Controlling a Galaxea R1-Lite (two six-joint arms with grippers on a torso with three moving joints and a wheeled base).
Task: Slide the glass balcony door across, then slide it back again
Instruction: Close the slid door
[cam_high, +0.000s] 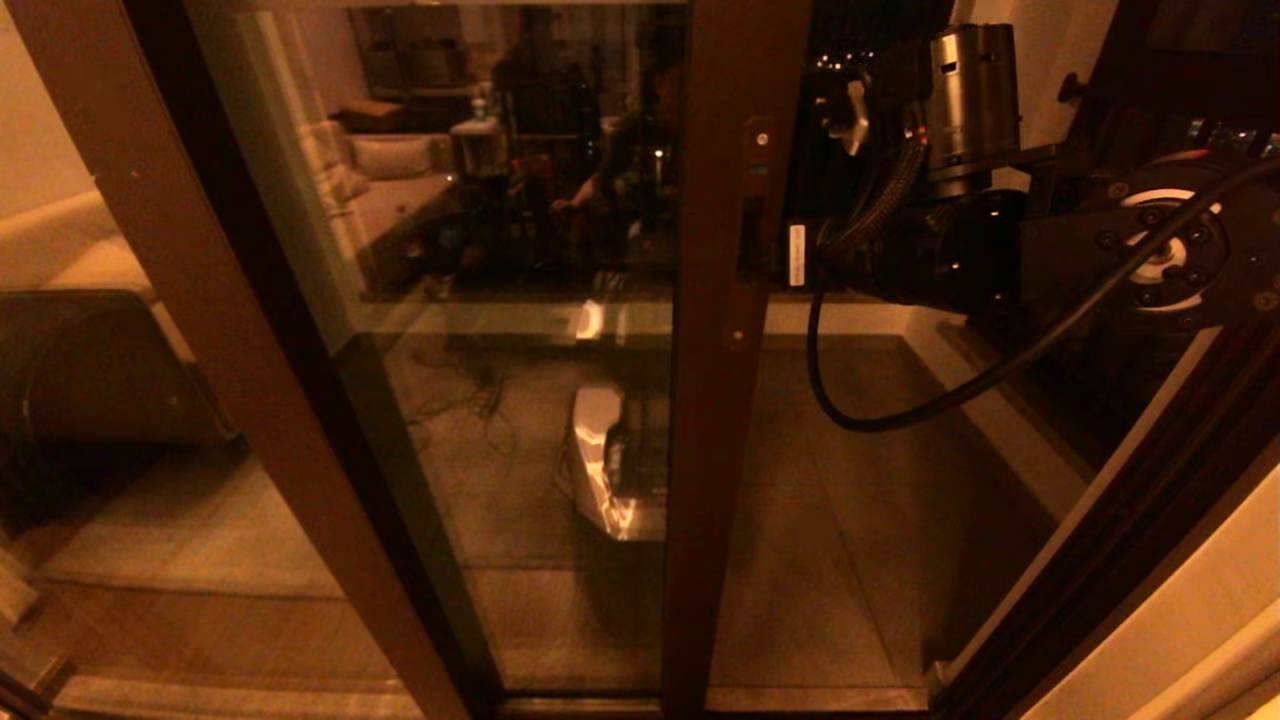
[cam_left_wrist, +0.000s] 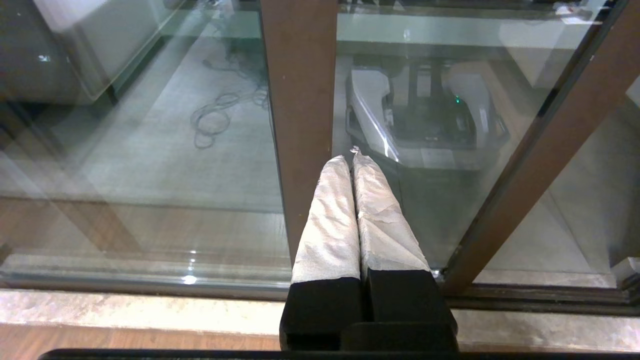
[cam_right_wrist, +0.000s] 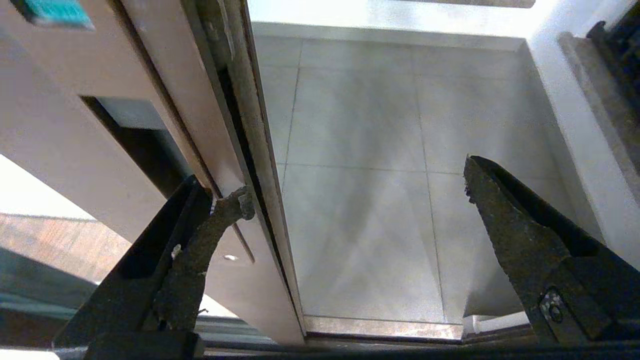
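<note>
The glass balcony door fills the head view, its brown upright rail carrying a handle slot and a small round lock. It stands partly slid aside, with an open gap to the right of the rail. My right arm reaches in at handle height. The right gripper is open: one fingertip rests against the rail's edge beside the slot, the other hangs in the gap. My left gripper is shut and empty, its taped fingers low before the glass.
Balcony floor tiles show through the gap. The outer door frame runs down the right. A black cable loops under my right arm. A second brown upright and a sofa stand left. The bottom track lies below.
</note>
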